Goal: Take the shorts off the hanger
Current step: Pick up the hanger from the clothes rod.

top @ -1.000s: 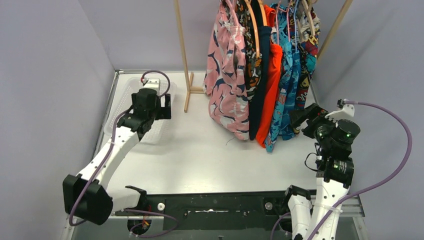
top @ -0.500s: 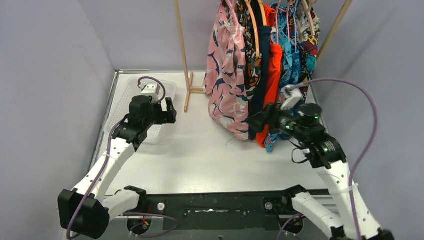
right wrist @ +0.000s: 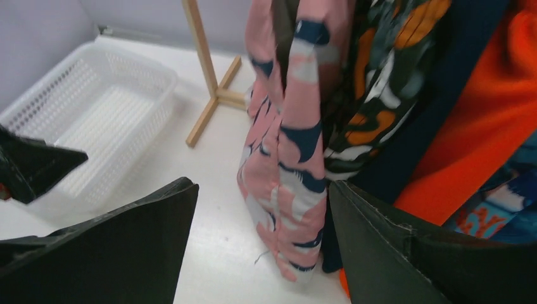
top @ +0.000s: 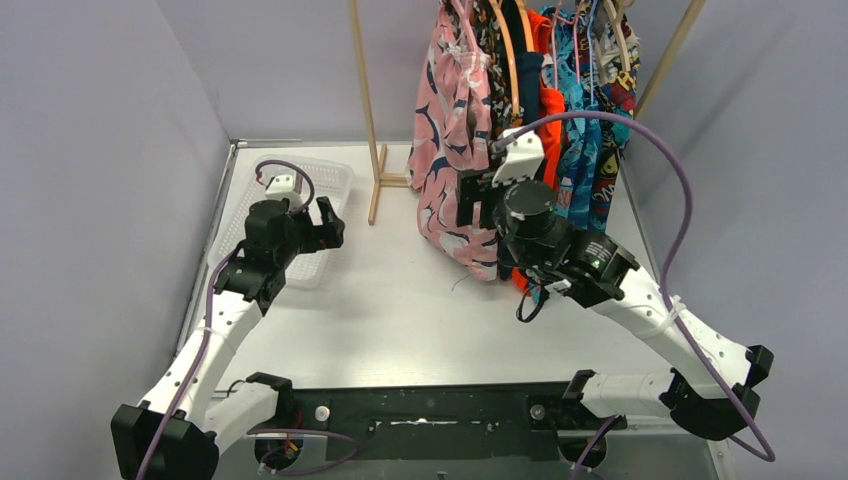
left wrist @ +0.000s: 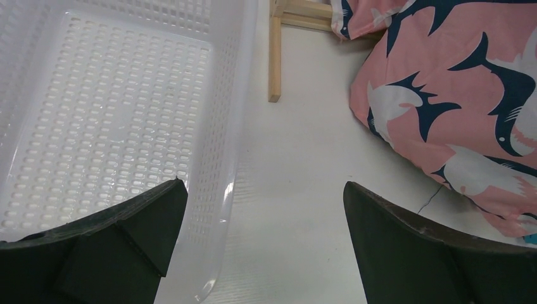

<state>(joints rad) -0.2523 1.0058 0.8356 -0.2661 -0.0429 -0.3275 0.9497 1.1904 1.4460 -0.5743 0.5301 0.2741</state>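
Several shorts hang from hangers [top: 507, 45] on a wooden rack: a pink pair with navy-white print [top: 447, 140], then black with orange-white print [top: 500, 125], navy [top: 526, 100], orange-red [top: 548, 135] and teal-blue ones [top: 582, 150]. My right gripper [top: 470, 205] is open at the lower part of the pink shorts [right wrist: 288, 145]. The pink hem hangs beyond the fingers, with neither finger [right wrist: 380, 240] against the fabric. My left gripper [top: 328, 222] is open and holds nothing. It hovers over the basket's right wall [left wrist: 244, 95], left of the pink shorts [left wrist: 456, 95].
A white perforated plastic basket [top: 335, 178] sits at the back left. The rack's wooden post and foot [top: 372, 150] stand between the basket and the shorts. Grey walls close in on the left, back and right. The right arm's purple cable [top: 650, 150] arches in front of the hanging shorts.
The right arm has swung from the table's right side leftward across the hanging shorts to the pink pair. The left gripper has drawn back a little along the basket.
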